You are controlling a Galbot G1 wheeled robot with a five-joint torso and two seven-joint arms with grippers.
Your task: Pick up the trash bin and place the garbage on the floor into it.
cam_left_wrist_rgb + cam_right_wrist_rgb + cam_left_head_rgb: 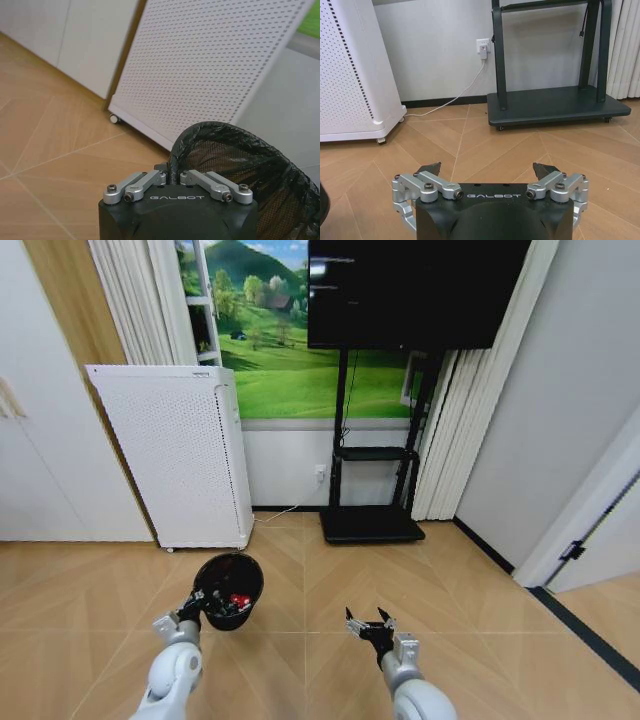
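Here the trash bin (229,590) is held off the floor (480,620) just in front of the white perforated appliance (170,455), its rim pinched between the closed fingers of the left gripper (171,176) so that the mouth stays up to receive garbage. A red piece (240,601) is seen inside it. The right gripper (368,621), beside the bin and farther from the appliance, is spread wide and empty, seemingly kept ready for picking.

Head camera looks down-forward; both low wrist cameras share the white appliance (170,455).
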